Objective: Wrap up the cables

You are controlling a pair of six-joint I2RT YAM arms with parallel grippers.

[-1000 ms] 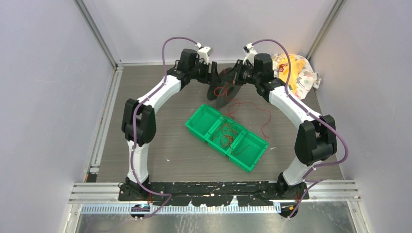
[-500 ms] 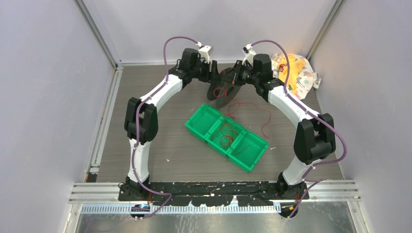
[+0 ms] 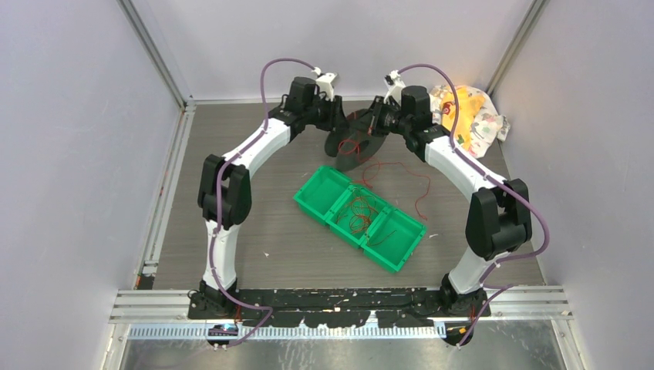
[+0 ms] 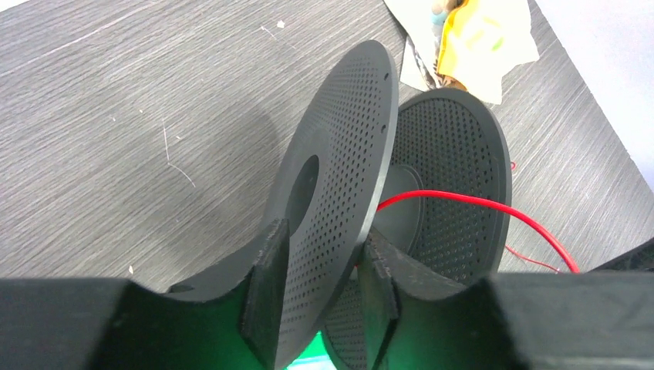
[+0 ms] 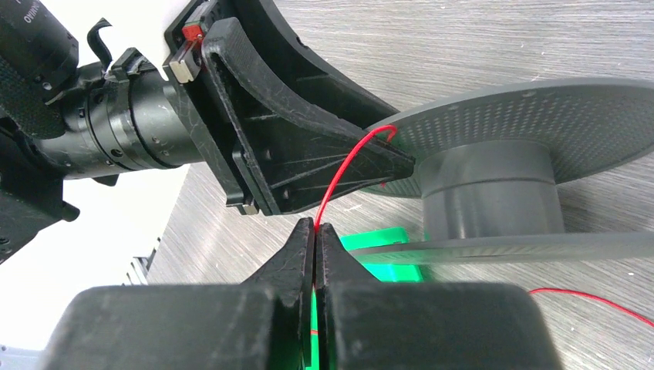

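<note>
A black perforated spool (image 3: pixel 355 144) stands on its rims at the far middle of the table. My left gripper (image 3: pixel 337 123) is closing on one flange of the spool (image 4: pixel 339 177), a finger by each face. My right gripper (image 3: pixel 375 121) is shut on a thin red cable (image 5: pixel 339 177) that runs from its fingertips (image 5: pixel 315 228) up to the spool's rim (image 5: pixel 385 132), close to the left gripper's fingers. The cable also crosses the spool's core in the left wrist view (image 4: pixel 463 202). More red cable (image 3: pixel 401 181) lies in loose loops on the table and in the green tray's middle compartment (image 3: pixel 359 216).
A green three-compartment tray (image 3: pixel 316 196) lies slantwise at the table's middle. A crumpled yellow and white bag (image 3: pixel 470 112) sits at the far right corner. Grey walls and metal rails border the table on the left, far and right sides.
The spool has tilted a little between the two grippers. Both arms have stayed almost in place.
</note>
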